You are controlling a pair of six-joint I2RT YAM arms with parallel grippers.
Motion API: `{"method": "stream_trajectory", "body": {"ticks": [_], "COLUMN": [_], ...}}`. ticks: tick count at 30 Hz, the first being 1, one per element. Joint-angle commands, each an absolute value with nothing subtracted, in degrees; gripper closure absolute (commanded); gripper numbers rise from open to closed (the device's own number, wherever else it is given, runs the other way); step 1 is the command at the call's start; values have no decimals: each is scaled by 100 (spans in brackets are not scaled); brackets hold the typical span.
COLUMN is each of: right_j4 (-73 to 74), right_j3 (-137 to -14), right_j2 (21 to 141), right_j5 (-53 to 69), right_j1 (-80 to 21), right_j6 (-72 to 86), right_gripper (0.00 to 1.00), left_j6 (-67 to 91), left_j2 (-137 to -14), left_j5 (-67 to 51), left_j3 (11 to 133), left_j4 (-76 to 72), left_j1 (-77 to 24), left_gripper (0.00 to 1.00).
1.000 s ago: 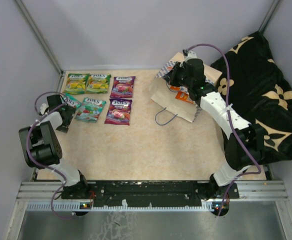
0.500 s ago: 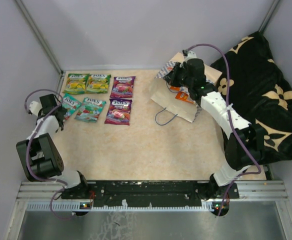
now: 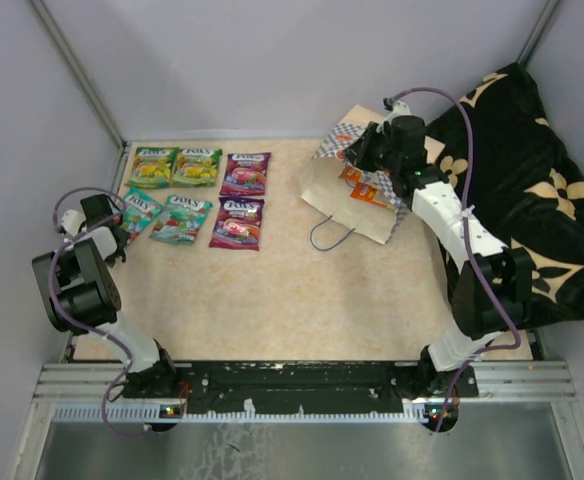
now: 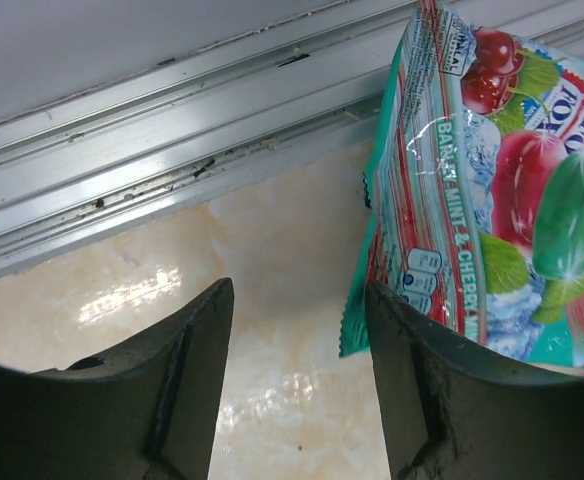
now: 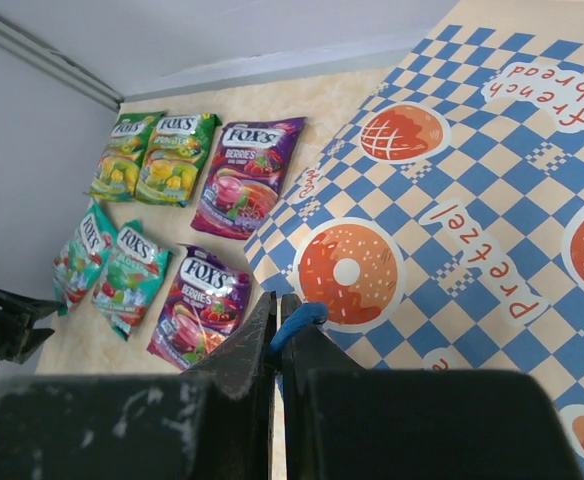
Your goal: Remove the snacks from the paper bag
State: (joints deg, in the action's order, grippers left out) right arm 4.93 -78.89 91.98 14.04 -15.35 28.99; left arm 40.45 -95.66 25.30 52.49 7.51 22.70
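Beige table (image 3: 272,300) inside a grey-walled enclosure. Six snacks lie flat in two rows at its far left, all outside the paper bag (image 3: 334,192): two green-yellow snacks (image 3: 196,166), two teal snacks (image 3: 180,218) and two purple snacks (image 3: 245,173). The paper bag lies on its side at the far right, near a black flowered cloth (image 3: 532,200). Its blue cord handle (image 5: 300,314) is pinched in the fully closed right tool (image 5: 277,300). The left tool (image 4: 297,295) stands partly open and empty, low over the table just beside a teal snack. Contact between them cannot be determined.
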Motion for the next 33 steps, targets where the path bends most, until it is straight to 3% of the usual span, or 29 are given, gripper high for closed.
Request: {"method": "stream_trajectory", "body": {"ticks": [1,19,23,25,27,33], "right_j4": [134,38,0,-4,-16,-35], "right_j3": [-7784,-7647,-7645,-7642,-7634,-7645], "right_j2": [9026,8956,9006,9032,9047,9096], "right_j5": [1651,1865,1897,1921,1941,1990], "right_j1": [-1331,-1112,-1099,-1099,-1098,-1099], "right_j6": [2894,2914,2934,2942,2949,2954], "right_gripper": [100,100,100,100,100,100], "left_j6": [3976,4688,4775,4787,4846,5103], "left_j2": [-9914,-10147,-10125,-10123,-10125,-9963], "left_j5": [2506,1697,1570,1481,1395,1152], "left_j3": [5518,5167,5046,5048,5024,4750], "left_j4": [405,-558,-749,-779,-770,-883], "left_j1": [2290,2277,2276,2279,2276,2272], "left_gripper": [39,58,65,81,89,97]}}
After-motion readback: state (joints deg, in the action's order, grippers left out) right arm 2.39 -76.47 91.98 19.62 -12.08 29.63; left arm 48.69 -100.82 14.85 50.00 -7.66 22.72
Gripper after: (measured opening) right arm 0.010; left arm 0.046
